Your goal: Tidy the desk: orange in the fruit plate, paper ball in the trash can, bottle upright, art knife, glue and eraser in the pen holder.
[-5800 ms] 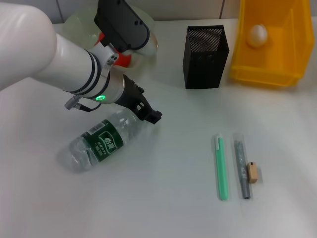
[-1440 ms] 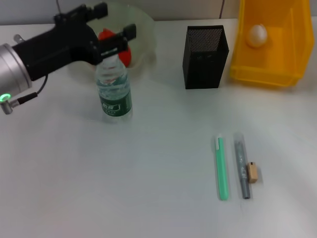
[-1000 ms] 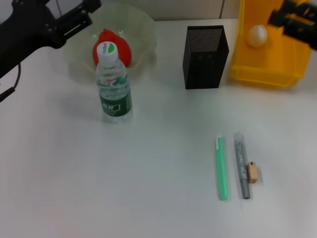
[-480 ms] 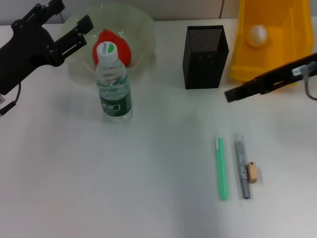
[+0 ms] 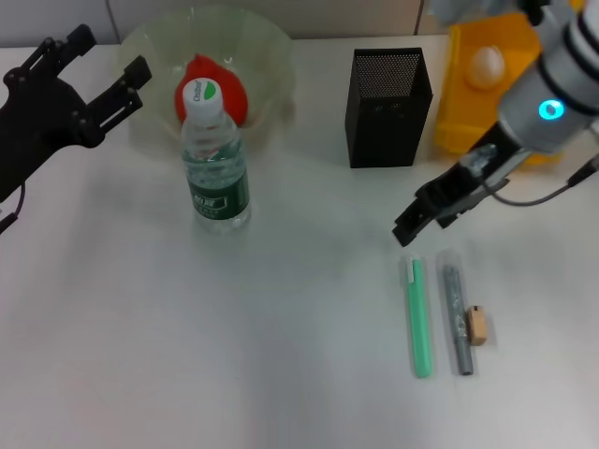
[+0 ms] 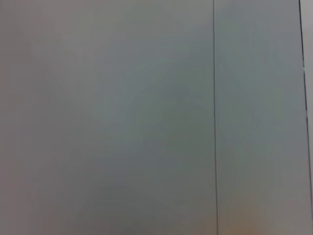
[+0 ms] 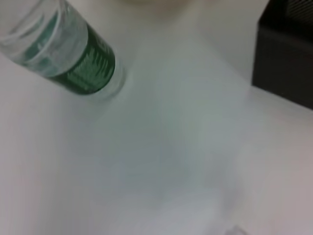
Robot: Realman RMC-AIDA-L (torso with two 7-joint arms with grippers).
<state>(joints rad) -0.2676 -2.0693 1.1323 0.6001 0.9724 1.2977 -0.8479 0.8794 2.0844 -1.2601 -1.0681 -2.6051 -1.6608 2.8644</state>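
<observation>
White desk [image 5: 234, 355] fills the head view, and a pale tiled wall [image 5: 281, 14] runs along its far edge. The left wrist view shows only a flat grey surface crossed by a thin dark line.

Beyond the left gripper [image 5: 98, 65], toward the middle of the desk, sits the fruit plate [image 5: 267, 56] with the orange [image 5: 234, 89] inside it. The bottle [image 5: 215, 159] stands upright just in front of the plate, white cap up, its cap overlapping the orange in the head view; the right wrist view catches its green label [image 7: 85, 63] and base on the desk. The pen holder [image 5: 390, 108] stands behind the right gripper [image 5: 419, 215], and the yellow trash can [image 5: 468, 122] beside it holds the paper ball [image 5: 486, 65].

Just below the right gripper's tip lie a green pen-like stick [image 5: 418, 318], a grey stick [image 5: 456, 313] parallel to it, and the eraser [image 5: 478, 325] touching the grey stick's far side.

The left gripper's fingers are spread wide and hold nothing. The right gripper's dark tip reads as one narrow piece, so whether its fingers are apart cannot be told; nothing is seen in it.

Half a second ago the right arm stretched across in front of the trash can; its tip now hangs lower, just above the top of the green stick. The left gripper has drawn a little farther from the bottle. The bottle, sticks and eraser lie as before.
</observation>
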